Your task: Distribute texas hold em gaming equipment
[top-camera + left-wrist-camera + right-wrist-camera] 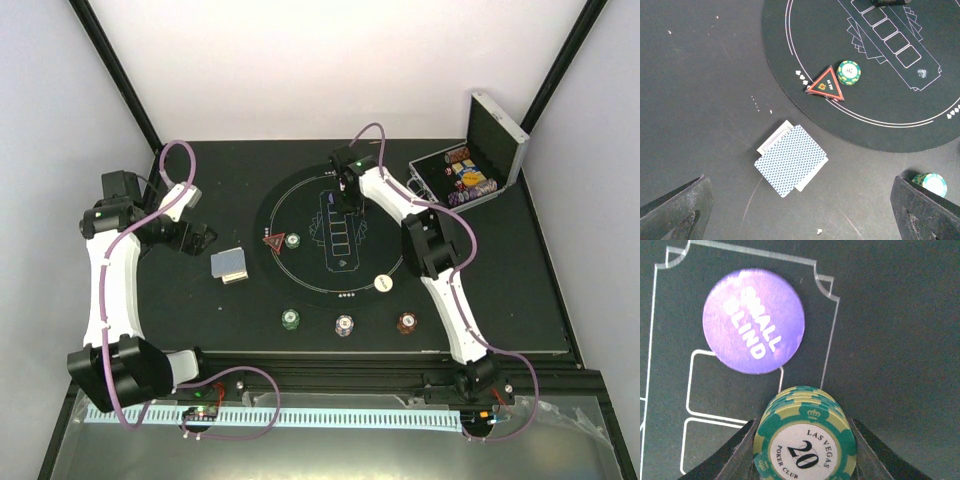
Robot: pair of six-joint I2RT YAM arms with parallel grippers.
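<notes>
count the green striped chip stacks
3 green stacks: one beside the red triangle marker, one off the round black mat, one in the right hand; silver case may hide more.

Both arms share one build. The left arm (103, 290) and the right arm (453, 305) have glossy white, rounded link shells joined by bulky matte black joint housings (110, 368). A thin purple cable (176, 143) runs loosely along each arm, bowing away from the shells in loops and trailing to the black base. Small green indicator lights (357, 163) glow on the black wrist sections. Another glows at the left base (197, 394), beside a bit of red wiring. In the left wrist view, the jaws are two matte black wedges with scuffed, dusty faces and shallow moulded recesses. In the right wrist view, the fingers (727, 462) are ridged, dark grey and tapering.
</notes>
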